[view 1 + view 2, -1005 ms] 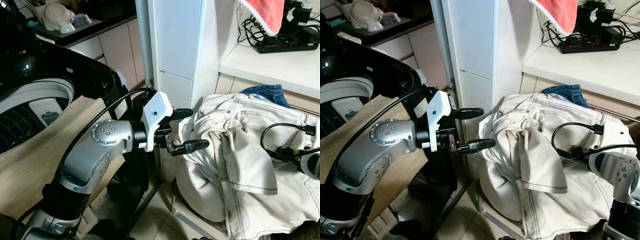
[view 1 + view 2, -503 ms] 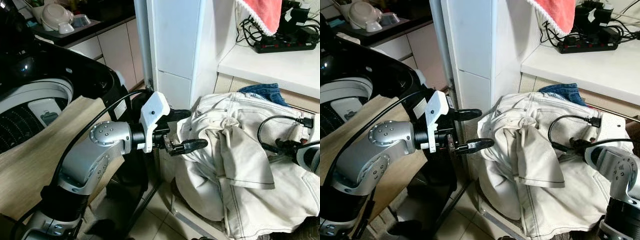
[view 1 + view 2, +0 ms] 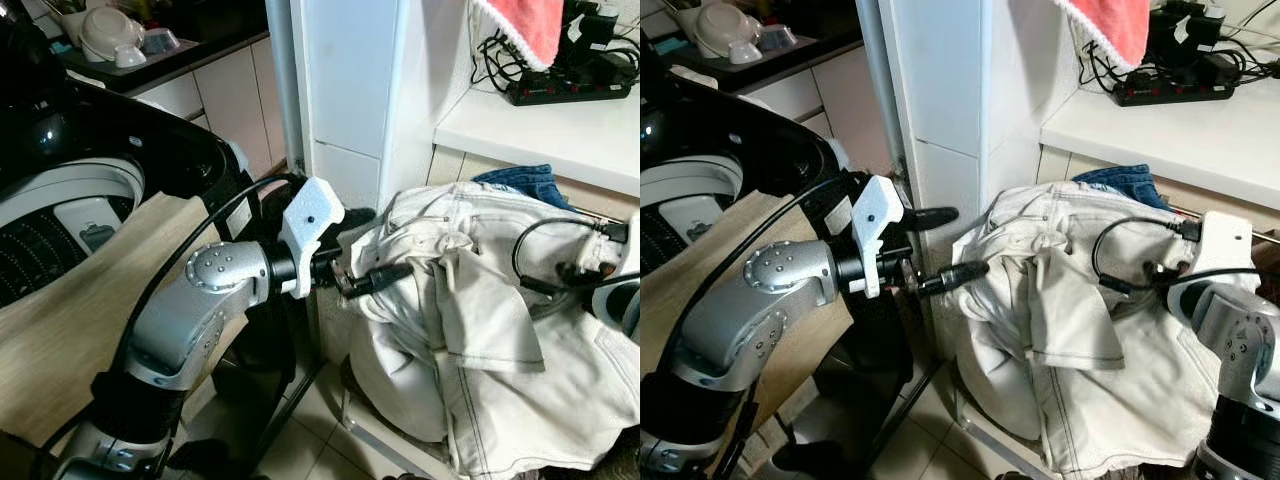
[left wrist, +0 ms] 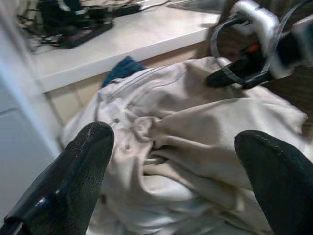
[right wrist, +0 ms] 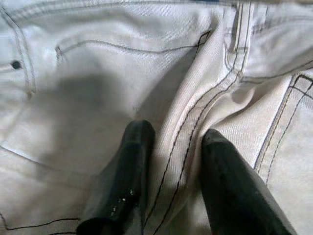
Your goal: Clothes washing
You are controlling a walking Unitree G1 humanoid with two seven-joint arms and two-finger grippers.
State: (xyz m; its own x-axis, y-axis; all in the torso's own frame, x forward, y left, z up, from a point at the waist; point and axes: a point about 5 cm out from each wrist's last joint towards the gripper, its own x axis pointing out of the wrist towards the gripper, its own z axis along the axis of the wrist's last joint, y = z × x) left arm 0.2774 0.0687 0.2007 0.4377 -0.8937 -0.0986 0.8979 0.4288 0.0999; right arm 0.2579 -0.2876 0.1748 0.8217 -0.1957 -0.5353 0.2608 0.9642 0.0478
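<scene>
Beside the washing machine (image 3: 70, 215), cream jeans (image 3: 480, 330) lie heaped below the counter (image 3: 540, 130), soft and floppy, best pinched at a thick seam; the left gripper (image 3: 365, 250) gapes wide at their edge, the right gripper (image 5: 168, 147) straddles a seam, unclosed.

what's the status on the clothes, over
Left gripper open at the edge of the white jeans. Right gripper open, straddling a seam. Blue garment behind the pile.
</scene>
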